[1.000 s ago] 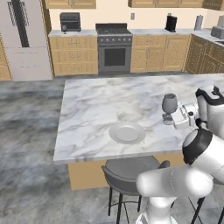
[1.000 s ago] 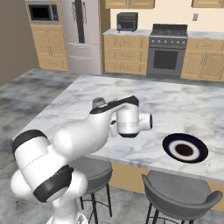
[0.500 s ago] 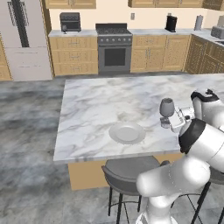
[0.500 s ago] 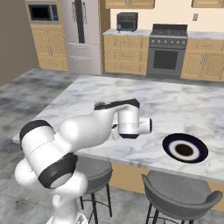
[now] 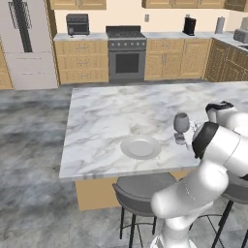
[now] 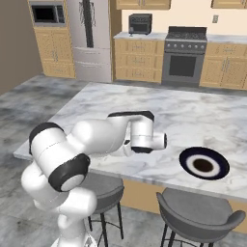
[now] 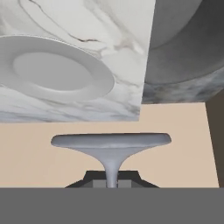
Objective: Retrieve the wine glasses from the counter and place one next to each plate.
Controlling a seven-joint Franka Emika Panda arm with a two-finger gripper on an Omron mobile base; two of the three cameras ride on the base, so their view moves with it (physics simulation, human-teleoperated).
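Wine glass (image 5: 181,127), smoky-grey, rounder bowl, is upright over the marble island (image 5: 106,114), just right of the white plate (image 5: 140,147) and near the island's front edge. From left base view can't tell if its foot touches the top or hangs just above. In hand view the glass foot (image 7: 110,141) shows as a wide flat disc w/ the stem running down between the finger tips; gripper (image 7: 111,183) is pinching the stem, jaws pressed in on it. In left base view the hand sits right beside the glass at the stem's height, partly hidden by the arm's dark elbow joint.

White plate (image 7: 54,74) lies flat on the marble, up and left of the foot in hand view; island edge and the tan room wall beyond it run across the middle of that view.

Dark navy plate (image 6: 204,163) w/ pale ring lies on the island nr the front edge, right of the arm, well apart from the white plate. Right base view: arm's forearm covers the glass.

Grey stools (image 6: 198,217) stand under the front edge. Back wall: stove (image 5: 127,55), wooden cabinets, fridge (image 6: 89,36) at left.
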